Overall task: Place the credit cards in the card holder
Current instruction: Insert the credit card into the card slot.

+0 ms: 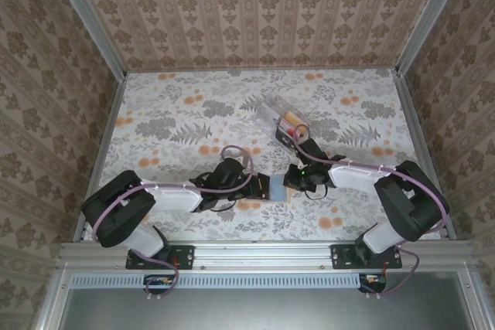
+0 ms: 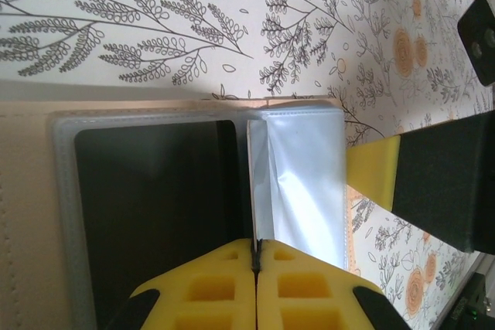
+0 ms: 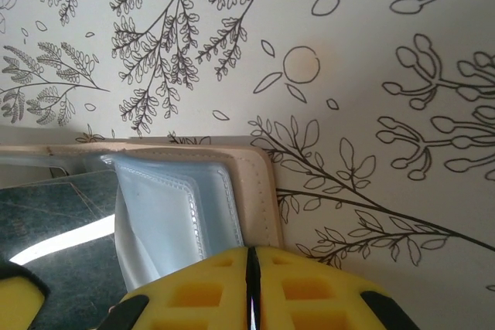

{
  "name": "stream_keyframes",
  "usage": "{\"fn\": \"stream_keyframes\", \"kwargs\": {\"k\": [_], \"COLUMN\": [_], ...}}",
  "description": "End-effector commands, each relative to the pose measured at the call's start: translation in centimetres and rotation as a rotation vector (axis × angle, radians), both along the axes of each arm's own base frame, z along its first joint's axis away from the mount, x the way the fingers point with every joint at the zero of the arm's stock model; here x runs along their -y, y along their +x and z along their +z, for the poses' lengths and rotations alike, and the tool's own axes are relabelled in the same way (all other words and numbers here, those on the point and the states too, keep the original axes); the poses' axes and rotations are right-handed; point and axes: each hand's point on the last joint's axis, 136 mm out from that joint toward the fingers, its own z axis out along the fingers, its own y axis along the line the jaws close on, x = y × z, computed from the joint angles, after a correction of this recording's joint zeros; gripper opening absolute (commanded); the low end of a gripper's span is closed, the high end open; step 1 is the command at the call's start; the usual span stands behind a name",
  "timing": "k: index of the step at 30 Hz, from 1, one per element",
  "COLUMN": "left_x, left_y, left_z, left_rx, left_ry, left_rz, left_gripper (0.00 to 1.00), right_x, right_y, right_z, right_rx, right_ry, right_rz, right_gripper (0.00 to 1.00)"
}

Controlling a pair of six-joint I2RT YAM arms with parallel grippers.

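Note:
The clear card holder stands right of centre on the table, with an orange-yellow credit card in it. In front of it a tan wallet lies open between both grippers. My left gripper is shut on a thin clear sleeve leaf of the wallet, which stands on edge. A dark card-like face fills the sleeve beside it. My right gripper is slightly open at the edge of the wallet's tan cover. From above, the left gripper and the right gripper meet at the wallet.
Patterned walls close the table in on three sides, and a metal rail runs along the near edge. The right gripper's yellow and black finger reaches in close to the wallet's right side in the left wrist view.

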Motion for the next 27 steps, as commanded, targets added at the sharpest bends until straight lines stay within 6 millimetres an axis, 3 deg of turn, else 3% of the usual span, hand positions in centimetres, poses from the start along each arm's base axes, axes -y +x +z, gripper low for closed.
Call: {"fn": "stream_keyframes", "kwargs": {"k": [1,12,20,27], "left_x": [-0.9,-1.0,-2.5,-2.7], "left_y": [-1.4,-1.6,-1.3,-1.2], "left_z": [-1.4,-1.4,-1.8,-1.6], "left_rx": [-0.037,-0.055,-0.075,-0.071], "left_ry": [0.080,0.102,0.157,0.157], "left_rz": [-0.039,-0.043,0.016,0.041], "left_gripper": [0.07,0.08,0.09,0.11], "right_x": [1.3,1.2,1.0,1.0], "right_y": [-2.0,-2.0,-2.1,-2.3], "right_z": [-3.1,-3.3,-3.4,-3.6], "right_rx": [-0.093,-0.097,-0.100,-0.103], "right_ry": [-0.092,-0.098,-0.099,-0.102], "right_rz": [-0.009,-0.008,-0.005,-0.005], "right_gripper": [0.12,0.12,0.12,0.12]}}
